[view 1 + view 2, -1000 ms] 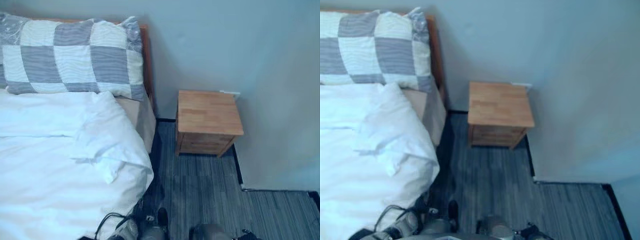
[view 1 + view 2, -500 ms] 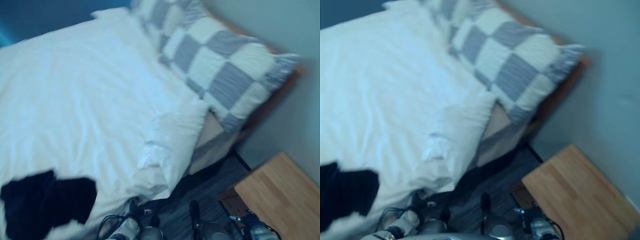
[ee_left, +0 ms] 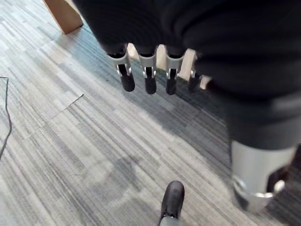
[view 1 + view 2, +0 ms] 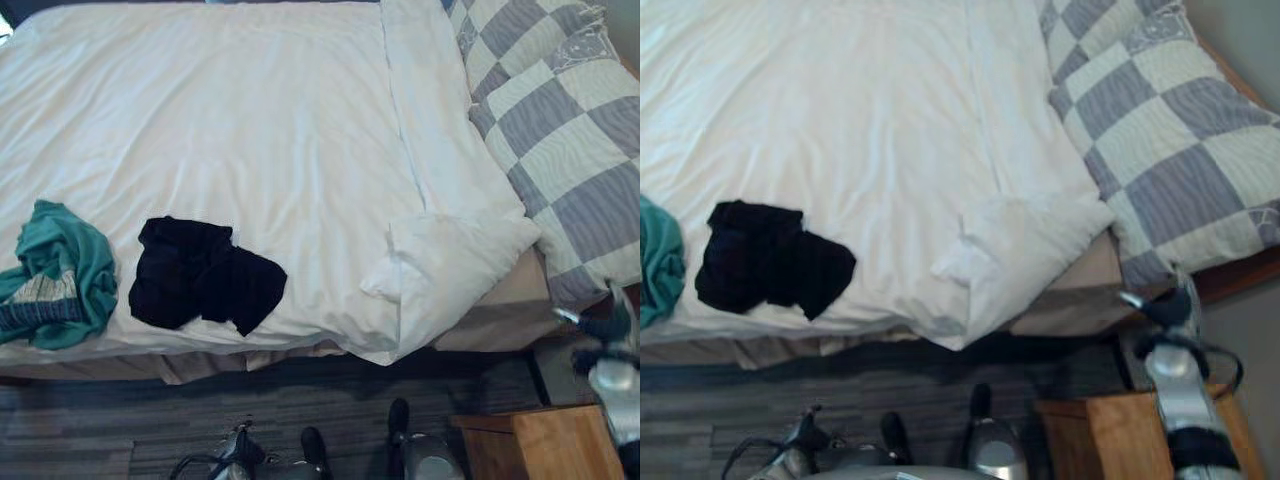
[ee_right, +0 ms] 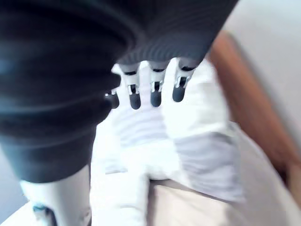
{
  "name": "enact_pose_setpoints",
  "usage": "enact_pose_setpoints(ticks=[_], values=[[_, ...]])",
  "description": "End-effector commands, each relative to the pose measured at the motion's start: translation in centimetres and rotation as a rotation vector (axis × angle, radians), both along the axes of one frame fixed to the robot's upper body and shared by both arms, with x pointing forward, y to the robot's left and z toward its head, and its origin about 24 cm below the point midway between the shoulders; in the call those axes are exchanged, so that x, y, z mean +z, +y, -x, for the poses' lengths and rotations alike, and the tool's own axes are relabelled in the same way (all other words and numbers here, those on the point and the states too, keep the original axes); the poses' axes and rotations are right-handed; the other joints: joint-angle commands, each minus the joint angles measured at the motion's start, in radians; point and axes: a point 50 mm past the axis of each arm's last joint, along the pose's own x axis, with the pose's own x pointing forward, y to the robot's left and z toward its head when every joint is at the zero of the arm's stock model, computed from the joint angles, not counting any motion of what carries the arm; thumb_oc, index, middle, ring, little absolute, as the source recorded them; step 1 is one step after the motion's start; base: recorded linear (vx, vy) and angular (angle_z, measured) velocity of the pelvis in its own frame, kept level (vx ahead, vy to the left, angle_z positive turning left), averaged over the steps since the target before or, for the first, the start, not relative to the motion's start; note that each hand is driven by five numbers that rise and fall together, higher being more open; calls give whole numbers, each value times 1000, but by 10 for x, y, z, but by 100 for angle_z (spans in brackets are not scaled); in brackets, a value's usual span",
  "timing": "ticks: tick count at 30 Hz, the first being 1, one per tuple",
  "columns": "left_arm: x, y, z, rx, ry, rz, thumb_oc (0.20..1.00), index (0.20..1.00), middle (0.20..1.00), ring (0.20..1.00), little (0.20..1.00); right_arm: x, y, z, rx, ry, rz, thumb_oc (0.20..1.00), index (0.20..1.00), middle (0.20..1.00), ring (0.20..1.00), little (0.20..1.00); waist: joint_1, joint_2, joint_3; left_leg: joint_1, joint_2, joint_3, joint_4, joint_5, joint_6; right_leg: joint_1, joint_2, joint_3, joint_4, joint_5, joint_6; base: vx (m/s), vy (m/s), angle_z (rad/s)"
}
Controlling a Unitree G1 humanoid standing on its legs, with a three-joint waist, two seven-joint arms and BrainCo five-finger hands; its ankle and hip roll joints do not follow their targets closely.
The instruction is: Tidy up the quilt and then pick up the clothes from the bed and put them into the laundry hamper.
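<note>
Swinging from the nightstand, the camera found the quilt point(image 4: 250, 150) corner folded back; the empty, slack-fingered right hand point(image 4: 1160, 310) should flatten it.

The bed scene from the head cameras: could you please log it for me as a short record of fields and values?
quilt: white quilt spread over the bed, its corner by the pillow folded back
clothes: crumpled black garment and teal green garment, both on the quilt near the bed's front edge
pillow: grey-and-white checked pillow
nightstand: wooden nightstand
left hand: over grey striped floor, fingers straight, empty
right hand: above the pillow end of the bed, fingers straight, empty
</note>
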Motion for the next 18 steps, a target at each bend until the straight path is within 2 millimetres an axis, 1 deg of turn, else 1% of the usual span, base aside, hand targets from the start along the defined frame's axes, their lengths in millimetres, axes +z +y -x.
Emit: enact_pose_setpoints(ticks=[1,2,3,4,6,7,8,9,10,11,12,13,14,15,18], values=[[11,19,-13,-43,-41,-60,1000,1000,1000,1000,1000,47,20,-33,122,-144,130,1000,1000,1000,1000,1000,45,-24,10,18,36,-13,56,-150,-57,56,-5,29,2,-118,55,16,-64,36],[12,23,-13,-45,-47,-67,1000,1000,1000,1000,1000,68,48,-53,258,-186,168,1000,1000,1000,1000,1000,79,-33,4,24,28,-19,62,-159,-57,86,-31,19,-49,-107,59,-2,-53,23],[12,23,-13,-42,-48,-67,1000,1000,1000,1000,1000,68,49,-53,260,-187,168,1000,1000,1000,1000,1000,77,-34,3,20,29,-18,62,-155,-57,83,-31,20,-54,-101,58,-3,-116,18],[12,23,-12,-33,-54,-64,1000,1000,1000,1000,1000,76,70,-67,343,-195,172,1000,1000,1000,1000,1000,105,-37,1,12,27,-19,72,-151,-61,93,-37,9,-87,-94,58,-18,-105,1],[11,22,-11,-27,-55,-60,1000,1000,1000,1000,1000,76,89,-79,418,-153,187,1000,1000,1000,1000,1000,122,-33,3,4,28,-27,69,-138,-68,104,-33,-1,-119,-87,55,-2,-106,-4],[11,22,-11,-25,-56,-59,1000,1000,1000,1000,1000,76,90,-80,420,-154,188,1000,1000,1000,1000,1000,118,-32,3,4,28,-29,68,-137,-69,106,-33,-2,-122,-86,54,-8,-107,38],[11,17,-12,-45,-61,-53,1000,1000,1000,1000,1000,67,100,-90,446,-80,212,1000,1000,1000,1000,1000,129,-24,15,-6,30,-43,62,-125,-76,108,-29,-12,-132,-85,49,-8,-73,43],[11,17,-13,-43,-62,-53,1000,1000,1000,1000,1000,68,100,-91,449,-81,213,1000,1000,1000,1000,1000,125,-23,15,-7,30,-45,61,-124,-76,108,-29,-14,-132,-85,48,-77,-127,43],[12,12,-20,-76,-84,-50,1000,1000,1000,1000,1000,56,102,-100,431,-4,232,1000,1000,1000,1000,1000,135,-12,34,-33,34,-59,63,-113,-82,94,-25,-20,-128,-85,44,-110,-87,23],[13,7,-26,-91,-103,-43,1000,1000,1000,1000,1000,43,100,-104,404,56,214,457,457,457,457,457,133,-3,44,-54,36,-69,70,-108,-85,79,-22,-24,-122,-86,40,-145,-100,23],[14,1,-31,-105,-121,-35,1000,1000,1000,1000,1000,27,95,-105,363,116,166,200,200,200,200,200,133,4,52,-68,38,-77,78,-105,-87,68,-19,-26,-117,-89,34,-88,-57,34],[13,-4,-33,-117,-122,-22,1000,1000,1000,1000,1000,2,88,-102,307,215,97,200,200,200,200,200,131,14,59,-72,42,-83,85,-108,-89,62,-14,-31,-108,-98,29,-51,-28,29],[13,-4,-33,-117,-123,-22,1000,1000,1000,1000,1000,2,88,-102,308,214,97,200,200,200,200,200,130,13,57,-76,42,-82,85,-106,-89,58,-13,-30,-109,-95,29,-22,-25,24],[12,-6,-32,-126,-116,-21,1000,1000,1000,1000,1000,-14,84,-97,279,267,65,200,200,200,200,200,128,17,57,-79,45,-83,92,-106,-89,53,-11,-33,-102,-100,25,-17,-23,8],[11,-5,-30,-136,-99,-30,1000,1000,1000,1000,1000,-45,73,-79,214,367,-9,200,200,200,200,200,121,20,54,-77,49,-83,106,-110,-90,49,-3,-32,-82,-111,19,-8,-21,-1]])
